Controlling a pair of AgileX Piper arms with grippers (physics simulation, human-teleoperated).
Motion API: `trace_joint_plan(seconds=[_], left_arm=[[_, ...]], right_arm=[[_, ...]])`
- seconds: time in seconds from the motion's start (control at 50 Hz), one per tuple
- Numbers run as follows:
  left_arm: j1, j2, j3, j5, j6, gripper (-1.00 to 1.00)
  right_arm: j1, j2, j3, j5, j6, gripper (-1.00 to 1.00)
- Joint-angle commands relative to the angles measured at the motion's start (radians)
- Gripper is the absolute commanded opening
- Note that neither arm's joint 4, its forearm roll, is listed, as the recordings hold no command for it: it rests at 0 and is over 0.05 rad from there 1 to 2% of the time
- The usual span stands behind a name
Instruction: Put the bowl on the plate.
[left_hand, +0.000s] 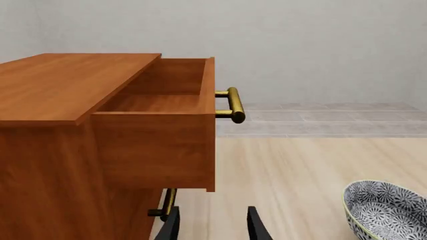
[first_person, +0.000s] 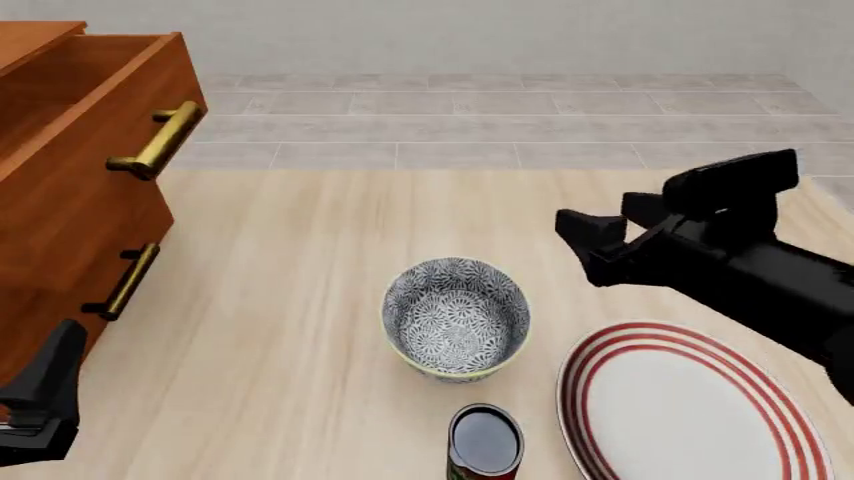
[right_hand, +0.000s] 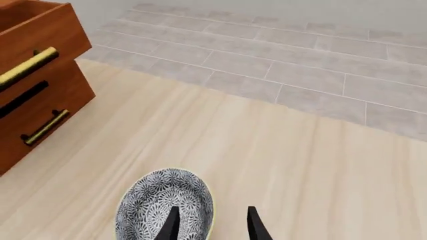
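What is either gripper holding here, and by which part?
Nothing. The right gripper is open over the bowl rim, not closed on it. The left gripper is open by the drawers, with nothing between its fingers.

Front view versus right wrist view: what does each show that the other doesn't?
Only the front view shows the plate, the dark-topped can in front of the bowl, and both arms, with the left gripper low at the left edge. Only the right wrist view shows the right gripper open, one fingertip over the bowl's rim. Both show the bowl, the wooden drawer cabinet with brass handles, and the table.
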Motion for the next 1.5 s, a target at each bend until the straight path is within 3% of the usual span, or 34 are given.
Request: trace_joint_plan(seconds=[0.02, 0.1, 0.12, 0.16, 0.34, 0.52, 0.72, 1.06, 1.5], left_arm=[[0.000, 0.000, 0.000, 0.000, 0.000, 1.00], [0.000, 0.000, 0.000, 0.000, 0.000, 1.00], [0.000, 0.000, 0.000, 0.000, 0.000, 1.00], [0.000, 0.000, 0.000, 0.000, 0.000, 1.00], [0.000, 0.000, 0.000, 0.000, 0.000, 1.00], [0.000, 0.000, 0.000, 0.000, 0.000, 1.00], [0.000, 0.000, 0.000, 0.000, 0.000, 1.00], [0.000, 0.000, 0.000, 0.000, 0.000, 1.00], [0.000, 0.000, 0.000, 0.000, 0.000, 1.00]], right_arm=[[0.053, 0.131, -0.070, 0.051, 0.008, 1.00], [0.057, 0.163, -0.090, 0.069, 0.005, 1.00], [0.067, 0.175, -0.094, 0.076, -0.024, 1.00], [0.074, 0.172, -0.096, 0.078, 0.002, 1.00], [0.077, 0.231, -0.134, 0.115, -0.012, 1.00], [0.086, 0.264, -0.120, 0.142, 0.010, 1.00], [0.048, 0.323, -0.149, 0.176, -0.013, 1.00], [0.019, 0.406, -0.167, 0.177, -0.034, 1.00], [0.034, 0.499, -0.191, 0.134, -0.002, 1.00]])
